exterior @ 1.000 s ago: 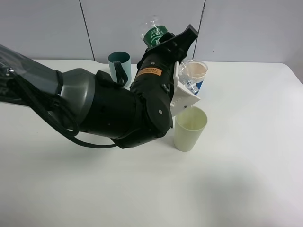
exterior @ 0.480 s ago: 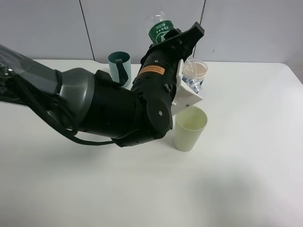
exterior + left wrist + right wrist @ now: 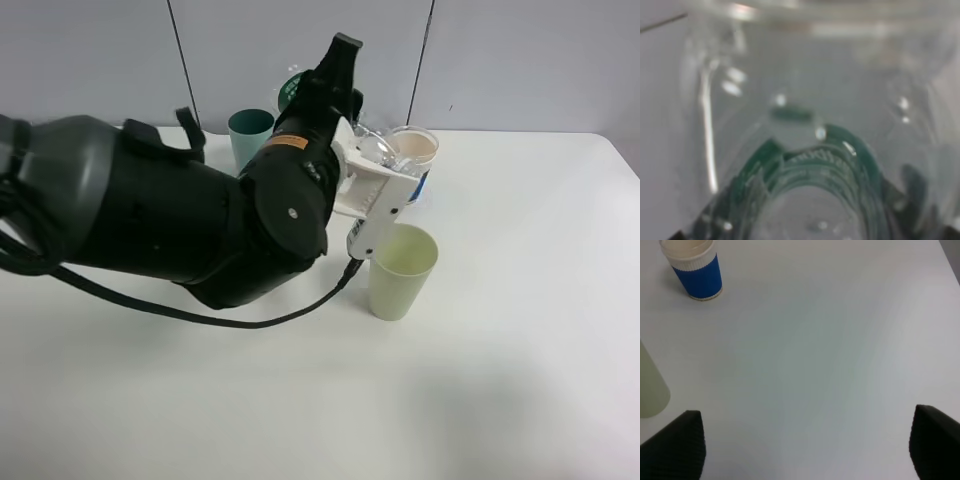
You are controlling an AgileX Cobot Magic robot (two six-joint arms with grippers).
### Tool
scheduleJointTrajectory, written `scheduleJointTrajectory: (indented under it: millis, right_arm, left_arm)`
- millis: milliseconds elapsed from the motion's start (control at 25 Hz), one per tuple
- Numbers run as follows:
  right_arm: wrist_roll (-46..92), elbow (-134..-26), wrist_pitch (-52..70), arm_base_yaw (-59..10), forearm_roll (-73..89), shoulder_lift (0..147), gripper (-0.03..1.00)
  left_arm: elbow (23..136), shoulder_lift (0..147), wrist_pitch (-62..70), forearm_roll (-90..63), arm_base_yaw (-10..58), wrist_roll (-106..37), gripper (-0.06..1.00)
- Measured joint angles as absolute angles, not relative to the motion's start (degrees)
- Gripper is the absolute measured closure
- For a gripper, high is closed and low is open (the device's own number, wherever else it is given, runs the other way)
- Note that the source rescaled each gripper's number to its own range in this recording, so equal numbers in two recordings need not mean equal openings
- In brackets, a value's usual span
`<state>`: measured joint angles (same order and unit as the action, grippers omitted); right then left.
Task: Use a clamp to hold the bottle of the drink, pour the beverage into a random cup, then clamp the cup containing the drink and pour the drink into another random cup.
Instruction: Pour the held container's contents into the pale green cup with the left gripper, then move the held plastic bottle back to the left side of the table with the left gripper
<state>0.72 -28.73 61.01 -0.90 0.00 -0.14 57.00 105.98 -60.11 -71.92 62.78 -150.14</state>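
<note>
Left wrist shows the bottle [image 3: 805, 95] with green label [image 3: 771, 150], lettering unreadable.

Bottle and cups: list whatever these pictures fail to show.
Bottle: blurred in the left wrist view; mostly behind the left arm in the exterior high view.
Yellow-green tumbler: liquid level unreadable; cut by the right wrist view's edge.
Teal cup: base hidden behind the arm.

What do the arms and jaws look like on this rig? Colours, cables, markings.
Left arm: bulky glossy black shells with a greyer rear segment, a small orange label near the wrist, a white bracket and a black cable looping beneath. Right gripper: two black jaws with ribbed faces.
</note>
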Motion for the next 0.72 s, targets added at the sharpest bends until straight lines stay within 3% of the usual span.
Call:
scheduleJointTrajectory:
  millis: [280, 720]
  right_arm:
    - [0.7, -28.7, 61.0, -0.9, 0.0, -0.1, 0.46]
    - [0.7, -28.7, 61.0, -0.9, 0.0, -0.1, 0.46]
  left_arm:
    - [47.3, 98.6, -58.1, -69.9, 58.1, -131.4, 0.91]
    - [32.5, 88.7, -49.1, -57.0, 47.4, -86.6, 0.91]
